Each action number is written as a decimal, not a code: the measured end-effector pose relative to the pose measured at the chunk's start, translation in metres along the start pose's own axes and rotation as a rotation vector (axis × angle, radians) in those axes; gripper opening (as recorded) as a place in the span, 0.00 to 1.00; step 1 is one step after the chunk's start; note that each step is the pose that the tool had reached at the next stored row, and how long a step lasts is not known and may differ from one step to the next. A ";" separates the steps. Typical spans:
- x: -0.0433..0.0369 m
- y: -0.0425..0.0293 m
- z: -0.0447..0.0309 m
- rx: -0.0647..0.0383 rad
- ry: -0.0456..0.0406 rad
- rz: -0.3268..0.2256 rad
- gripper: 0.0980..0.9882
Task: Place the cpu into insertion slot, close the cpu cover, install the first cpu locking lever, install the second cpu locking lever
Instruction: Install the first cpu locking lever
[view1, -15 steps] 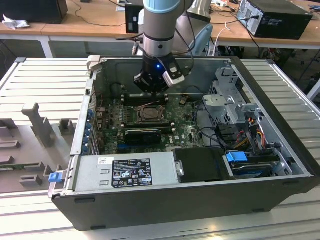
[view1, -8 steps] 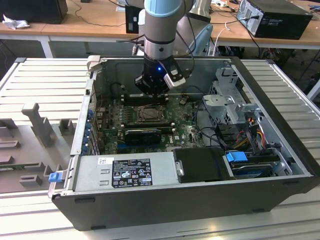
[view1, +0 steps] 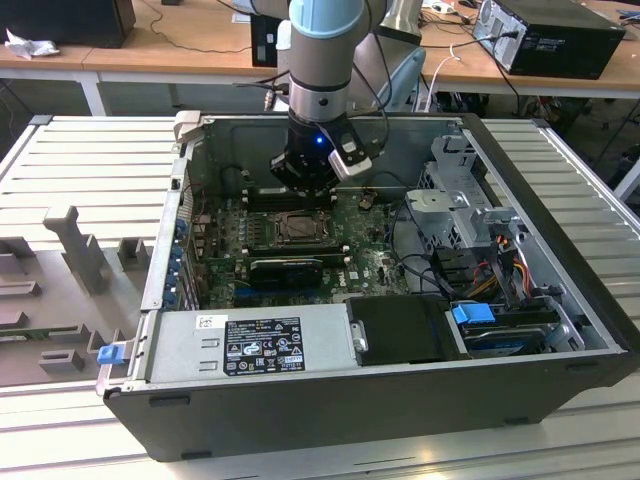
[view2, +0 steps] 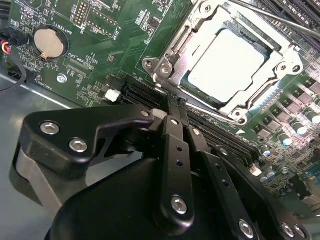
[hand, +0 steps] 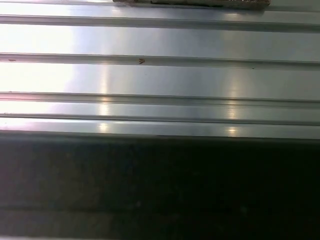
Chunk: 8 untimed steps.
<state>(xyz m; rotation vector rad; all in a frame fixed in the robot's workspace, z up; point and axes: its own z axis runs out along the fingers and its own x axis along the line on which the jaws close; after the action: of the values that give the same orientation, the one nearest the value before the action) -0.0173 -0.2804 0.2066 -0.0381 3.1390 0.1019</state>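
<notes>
Silver cpu (view2: 227, 62) framed by cpu cover (view2: 187, 37), hand (view2: 172, 117) just beside.

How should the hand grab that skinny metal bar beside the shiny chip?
Probably pinch the bar across its thin width, coming down from above the green board. It is a long, narrow rod running along the metal frame, so only its two long sides offer a hold. Its end is out of view.

In the second wrist view the cpu (view2: 227, 62) lies in the insertion slot (view2: 176, 52) at upper right, framed by the cpu cover (view2: 272, 75), a coin battery (view2: 49, 42) at upper left, the tool (view2: 172, 112) below them.
</notes>
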 end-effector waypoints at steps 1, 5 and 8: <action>0.0000 0.0000 0.0003 0.001 0.0000 0.000 0.01; -0.0001 -0.0001 0.0017 0.011 0.0003 0.000 0.01; -0.0001 -0.0002 0.0025 0.019 0.0006 0.000 0.01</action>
<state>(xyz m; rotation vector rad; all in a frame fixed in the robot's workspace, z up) -0.0172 -0.2804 0.2041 -0.0381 3.1401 0.0720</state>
